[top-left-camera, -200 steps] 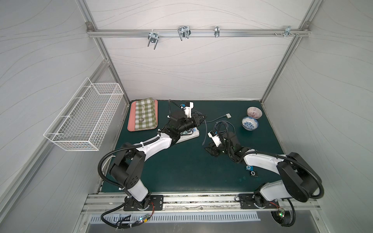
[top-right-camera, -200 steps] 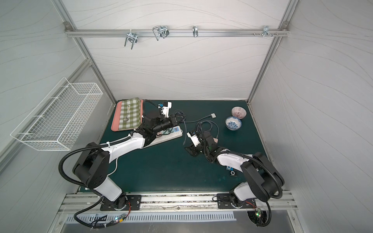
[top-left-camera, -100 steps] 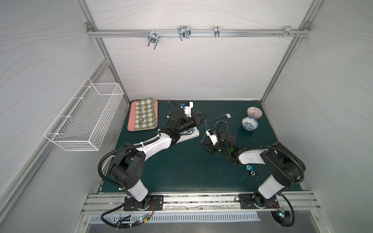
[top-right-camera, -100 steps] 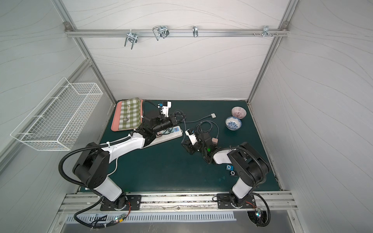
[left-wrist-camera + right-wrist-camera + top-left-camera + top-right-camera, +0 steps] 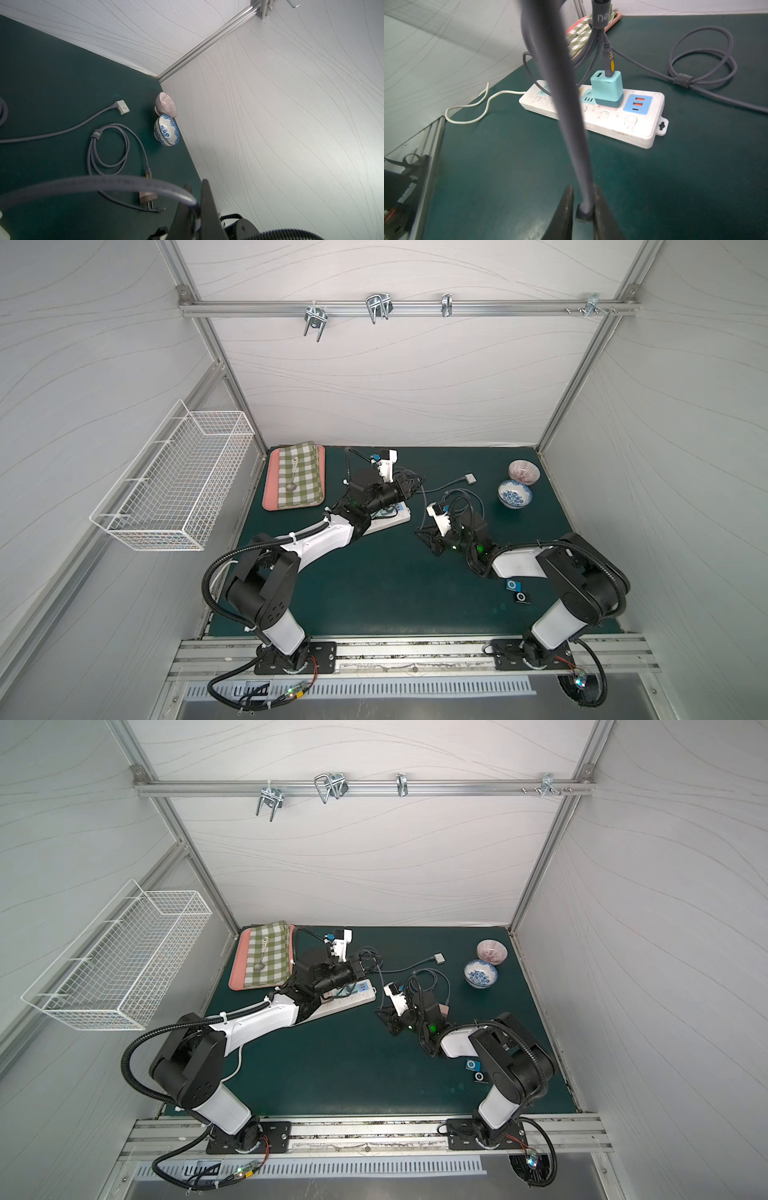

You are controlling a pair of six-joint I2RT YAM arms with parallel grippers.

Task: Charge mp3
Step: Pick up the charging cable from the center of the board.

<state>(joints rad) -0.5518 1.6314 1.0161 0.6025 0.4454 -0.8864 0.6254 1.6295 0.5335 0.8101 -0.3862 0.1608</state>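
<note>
Fingers (image 5: 604,220) of the right gripper (image 5: 583,188) pinch the plug end of a grey cable (image 5: 560,93); the left gripper (image 5: 196,184) is closed on a loop of grey cable too.
Both mp3 players lie at the lower right of the green mat (image 5: 374,593) in both top views, just beside the right arm's white link (image 5: 517,566) and apart from both grippers: a blue mp3 player (image 5: 513,585) and a black mp3 player (image 5: 520,596), small squares, each with a round control ring, almost touching.
</note>
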